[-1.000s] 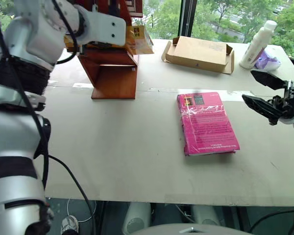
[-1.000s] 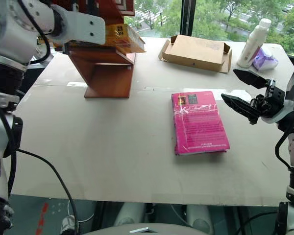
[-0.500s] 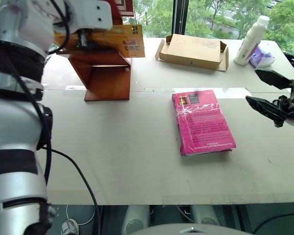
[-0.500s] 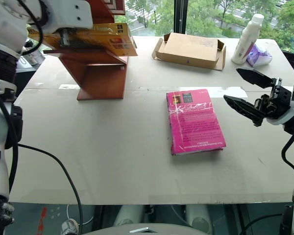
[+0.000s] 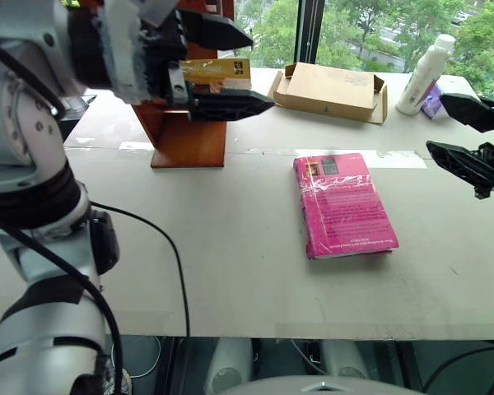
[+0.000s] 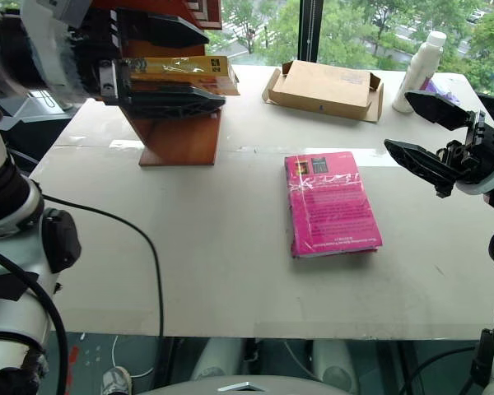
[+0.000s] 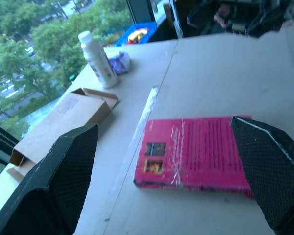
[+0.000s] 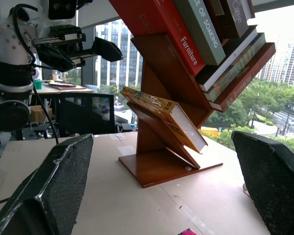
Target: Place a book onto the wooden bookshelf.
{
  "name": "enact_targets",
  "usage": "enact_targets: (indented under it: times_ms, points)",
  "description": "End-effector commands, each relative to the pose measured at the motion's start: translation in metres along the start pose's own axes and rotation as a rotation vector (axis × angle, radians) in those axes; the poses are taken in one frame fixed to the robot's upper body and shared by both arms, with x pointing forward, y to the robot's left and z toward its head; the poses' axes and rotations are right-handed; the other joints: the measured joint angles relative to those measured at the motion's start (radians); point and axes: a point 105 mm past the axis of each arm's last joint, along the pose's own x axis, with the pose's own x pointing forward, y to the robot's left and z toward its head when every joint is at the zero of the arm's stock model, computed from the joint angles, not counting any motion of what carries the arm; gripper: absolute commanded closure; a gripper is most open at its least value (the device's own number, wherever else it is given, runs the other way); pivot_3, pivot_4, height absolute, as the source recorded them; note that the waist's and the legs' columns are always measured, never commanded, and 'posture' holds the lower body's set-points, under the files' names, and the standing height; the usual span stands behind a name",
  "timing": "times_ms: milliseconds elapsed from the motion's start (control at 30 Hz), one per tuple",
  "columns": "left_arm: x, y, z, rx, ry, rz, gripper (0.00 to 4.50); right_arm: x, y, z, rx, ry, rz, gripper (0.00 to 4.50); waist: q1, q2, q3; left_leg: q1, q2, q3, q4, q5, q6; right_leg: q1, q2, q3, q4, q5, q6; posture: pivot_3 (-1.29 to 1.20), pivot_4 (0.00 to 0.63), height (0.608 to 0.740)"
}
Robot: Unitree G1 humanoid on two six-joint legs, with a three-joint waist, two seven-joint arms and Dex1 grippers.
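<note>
The yellow-orange book [image 8: 162, 115] lies on a slanted panel of the reddish-brown wooden bookshelf [image 5: 189, 136], with nothing gripping it. My left gripper [image 5: 259, 70] hovers in front of the shelf, open, its black fingers above and below the book's line of sight; the right wrist view shows the left gripper [image 8: 88, 55] well apart from the book. My right gripper [image 5: 436, 123] hangs open and empty over the table's right side, pointing left.
A magenta-pink book [image 5: 346, 206] lies flat mid-table. A flat cardboard box [image 5: 333, 86], a white bottle [image 5: 424, 74] and a purple bag [image 6: 445, 97] sit along the far edge by the window. Several other books stand on the shelf's upper panels [image 8: 201, 34].
My left gripper has opened, let go of the yellow-orange book and drawn back from the shelf, rolling its wrist. The book stays on the shelf. The right gripper rose slightly.
</note>
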Motion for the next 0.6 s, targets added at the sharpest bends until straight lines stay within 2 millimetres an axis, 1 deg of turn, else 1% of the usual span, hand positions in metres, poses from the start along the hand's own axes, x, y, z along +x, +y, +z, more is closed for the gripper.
enact_targets:
  times_ms: [33,67,100,167,233,267,300,333,367,400,467,500,533,600]
  points:
    - [0.008,-0.004,-0.020,-0.145,-0.159,0.110,0.08,-0.006,0.005,0.009,-0.032,0.052,-0.005,0.00,0.001,0.000,0.000,0.001,0.000,0.000,-0.001,0.000,0.000,0.001,0.000,0.000,0.000,0.000,0.000,0.00,0.150,0.733]
    - [0.010,-0.011,-0.038,-0.161,-0.122,0.110,0.08,-0.013,0.004,0.007,-0.031,0.085,-0.031,0.00,0.001,-0.001,0.001,0.001,0.000,-0.001,0.000,0.000,0.000,0.002,0.000,0.000,0.000,0.000,-0.001,0.00,0.150,0.733]
    - [0.011,-0.017,-0.050,-0.164,-0.087,0.107,0.08,-0.017,0.003,0.006,-0.031,0.107,-0.049,0.00,-0.003,-0.001,0.001,0.001,0.000,-0.001,0.000,0.000,0.000,0.001,0.000,0.000,0.000,0.002,-0.003,0.00,0.150,0.733]
    - [0.006,-0.024,-0.084,-0.209,-0.016,0.172,0.08,-0.036,0.003,-0.006,-0.026,0.225,-0.111,0.00,-0.005,-0.001,0.000,0.001,0.000,0.000,-0.001,0.000,-0.001,0.001,0.001,0.002,-0.001,0.003,-0.005,0.00,0.150,0.733]
    - [-0.004,-0.031,-0.108,-0.273,0.008,0.203,0.08,-0.057,0.004,-0.016,-0.014,0.322,-0.178,0.00,-0.003,-0.001,0.000,0.001,0.000,-0.001,-0.002,0.000,-0.001,0.001,0.001,0.003,-0.002,0.002,-0.005,0.00,0.150,0.733]
    - [-0.009,-0.035,-0.119,-0.270,0.042,0.210,0.08,-0.066,0.006,-0.020,-0.011,0.361,-0.199,0.00,-0.002,-0.002,0.001,0.002,0.000,0.000,-0.004,0.000,-0.002,0.001,0.000,0.004,-0.003,0.002,-0.005,0.00,0.150,0.733]
    - [-0.015,-0.040,-0.128,-0.271,0.071,0.203,0.08,-0.076,0.007,-0.024,0.000,0.401,-0.226,0.00,0.002,-0.001,0.000,0.001,0.000,-0.001,-0.003,0.000,-0.002,0.001,0.000,0.004,-0.003,0.002,-0.005,0.00,0.150,0.733]
    - [-0.024,-0.043,-0.142,-0.283,0.115,0.225,0.08,-0.090,0.009,-0.030,0.012,0.452,-0.272,0.00,0.003,-0.001,0.000,0.000,0.000,-0.001,-0.002,0.000,-0.001,0.000,-0.001,0.001,-0.003,0.002,-0.005,0.00,0.150,0.733]
    - [-0.030,-0.048,-0.152,-0.287,0.153,0.221,0.08,-0.103,0.011,-0.036,0.028,0.497,-0.310,0.00,0.004,-0.001,0.000,0.001,-0.001,-0.001,-0.002,0.000,-0.001,0.002,-0.001,0.001,-0.003,0.002,-0.005,0.00,0.150,0.733]
    - [-0.034,-0.052,-0.158,-0.290,0.173,0.217,0.08,-0.111,0.012,-0.039,0.038,0.525,-0.333,0.00,0.006,-0.001,0.000,0.003,-0.001,-0.001,-0.002,-0.001,0.000,0.003,-0.001,0.000,-0.004,0.000,-0.009,0.00,0.150,0.733]
    - [-0.040,-0.055,-0.166,-0.307,0.195,0.232,0.08,-0.125,0.013,-0.046,0.044,0.582,-0.372,0.00,0.011,-0.001,0.000,0.004,0.000,-0.001,-0.004,-0.001,0.000,0.004,-0.002,0.000,-0.005,0.000,-0.009,0.00,0.150,0.733]
    - [-0.044,-0.057,-0.175,-0.312,0.222,0.238,0.08,-0.131,0.015,-0.049,0.058,0.595,-0.391,0.00,0.012,-0.001,0.000,0.004,0.000,-0.001,-0.003,-0.001,-0.001,0.004,-0.003,0.000,-0.005,-0.002,-0.007,0.00,0.150,0.733]
    - [-0.047,-0.058,-0.181,-0.322,0.239,0.250,0.08,-0.136,0.015,-0.053,0.064,0.610,-0.407,0.00,0.014,-0.001,0.000,0.004,0.000,-0.001,-0.003,-0.001,-0.001,0.004,-0.003,0.000,-0.005,-0.001,-0.007,0.00,0.150,0.733]
    - [-0.049,-0.060,-0.189,-0.351,0.244,0.261,0.08,-0.143,0.015,-0.059,0.072,0.636,-0.420,0.00,0.015,0.000,-0.001,0.008,0.000,-0.001,-0.003,-0.003,-0.004,0.006,-0.007,0.002,-0.006,-0.001,-0.008,0.00,0.150,0.733]
